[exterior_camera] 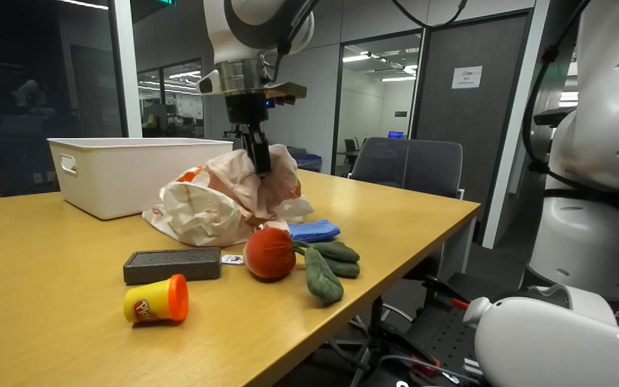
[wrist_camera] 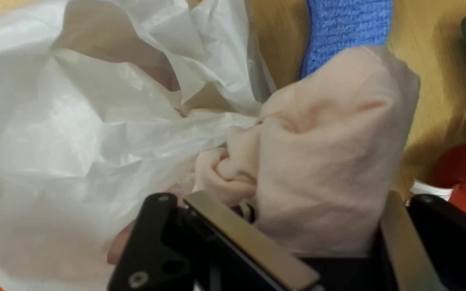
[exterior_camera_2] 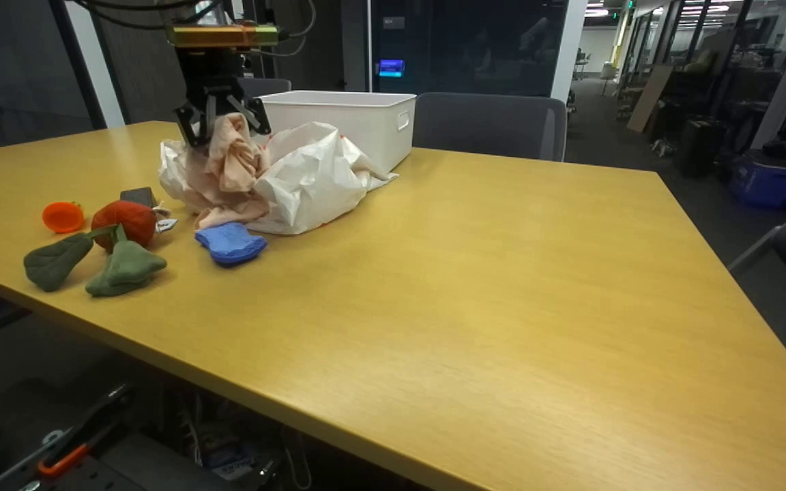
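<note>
A white robot arm hangs down from the top edge in an exterior view, its wrist nearly upright, so the black gripper points down toward a yellowish wooden table. Its two fingers are close together, one on either side of a raised bunch of pale pink cloth. In the wrist view, the finger at the picture's right appears to lie against the fabric, while a small dark gap shows beside the other (whether that one touches lower down, I cannot tell).

The cloth is soft and matte. Between the fingers it stands up in one smooth, rounded fold with a shallow dimple, and a tighter curl, rather like a knot, sits next to it. Lower down, it drapes over the front of a crumpled white bag, close to the table. The bag is thin and shiny, with orange patches, and spreads across the tabletop.

In both exterior views a white box stands behind the bag. A blue textured pad lies right beside the cloth's lower edge. Near it rest a red plush vegetable with green leaves, a dark grey block and a yellow tub tipped on its side, with an orange lid.
</note>
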